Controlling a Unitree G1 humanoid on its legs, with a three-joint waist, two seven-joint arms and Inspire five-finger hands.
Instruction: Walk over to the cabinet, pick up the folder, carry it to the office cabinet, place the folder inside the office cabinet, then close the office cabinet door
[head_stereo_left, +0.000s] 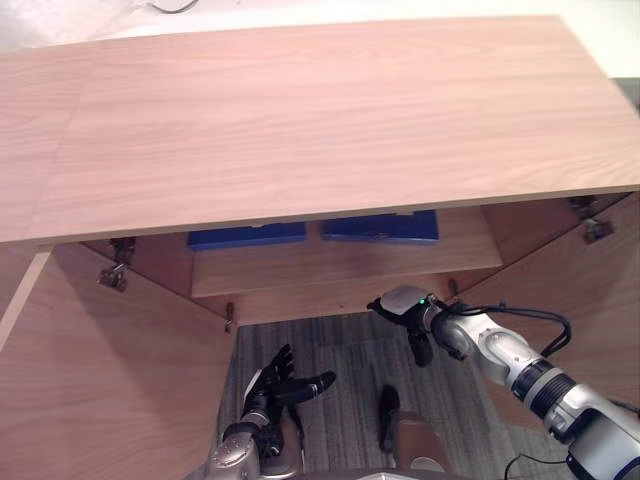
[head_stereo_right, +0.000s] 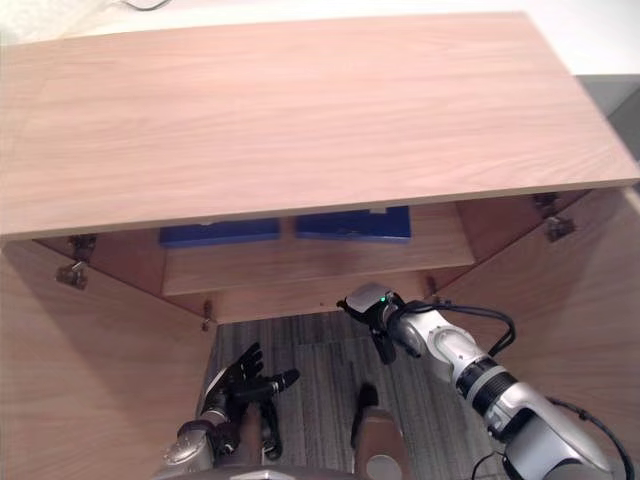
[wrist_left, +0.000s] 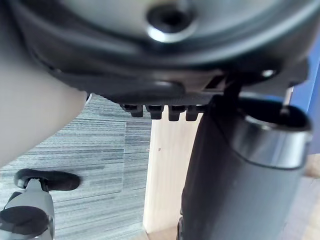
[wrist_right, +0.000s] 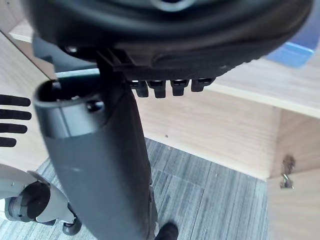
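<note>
Two blue folders lie flat on the shelf inside the open wooden cabinet, one to the left and one to the right, both partly hidden under the cabinet top. My right hand hovers just in front of the shelf's front edge, below the right folder, open and holding nothing. A corner of a blue folder shows past it in the right wrist view. My left hand hangs low over the carpet, open with fingers spread and nothing in it.
Both cabinet doors stand swung open toward me, the left door and the right door, with metal hinges at the back corners. Grey striped carpet lies between them.
</note>
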